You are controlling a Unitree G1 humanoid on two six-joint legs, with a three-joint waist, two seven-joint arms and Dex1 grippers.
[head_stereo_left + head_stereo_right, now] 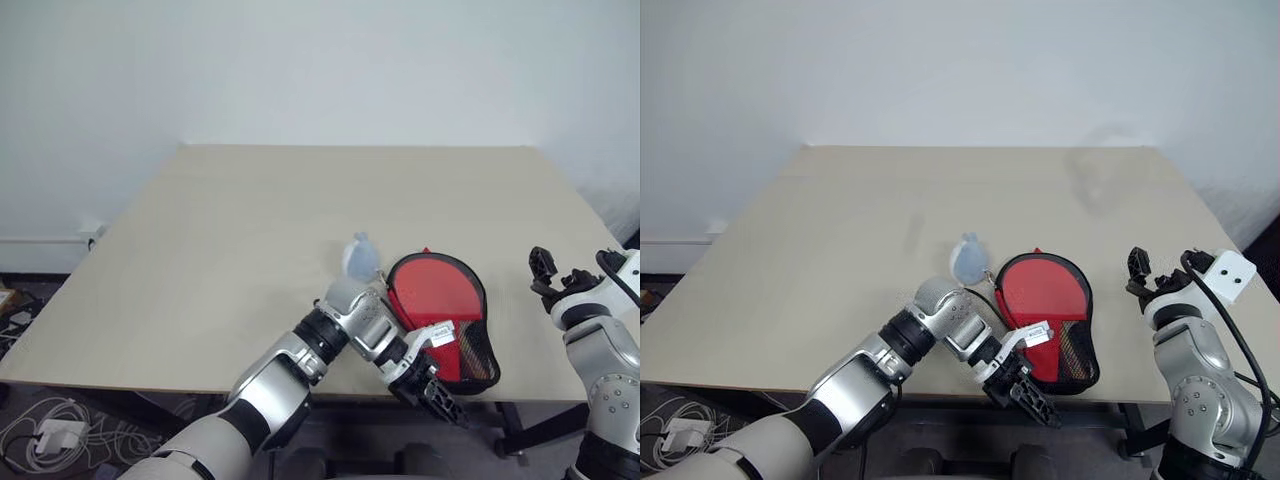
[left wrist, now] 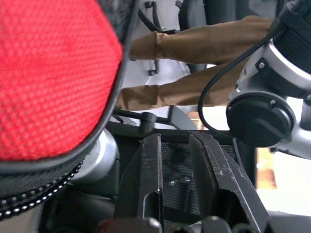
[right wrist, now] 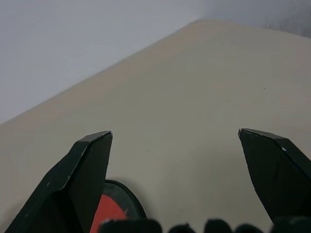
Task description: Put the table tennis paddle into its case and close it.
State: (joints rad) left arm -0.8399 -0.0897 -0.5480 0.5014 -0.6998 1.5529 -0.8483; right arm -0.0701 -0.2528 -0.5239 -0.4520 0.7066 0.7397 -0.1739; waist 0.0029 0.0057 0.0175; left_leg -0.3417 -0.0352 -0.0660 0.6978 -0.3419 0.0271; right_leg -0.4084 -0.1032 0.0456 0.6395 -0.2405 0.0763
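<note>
A red paddle-shaped fabric case [image 1: 437,300] with black piping and a dark mesh narrow end lies at the near edge of a pale matte wooden desk [image 1: 250,250]. The left end effector [image 1: 440,397], nearly closed, pinches nothing. A small bluish-white lump [image 1: 360,257] sits just behind. The right end effector [image 1: 575,272] hovers wide open and empty.

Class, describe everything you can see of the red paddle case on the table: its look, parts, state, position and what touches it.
The case is a paddle-shaped soft pouch, red mesh-like fabric edged with black piping and a zip. It lies flat near the table's front edge, its narrow dark mesh end pointing toward the robot. The left gripper reaches past that end; it grips nothing. A pale bluish lump sits at its far left side. Whether the paddle is inside is hidden.
</note>
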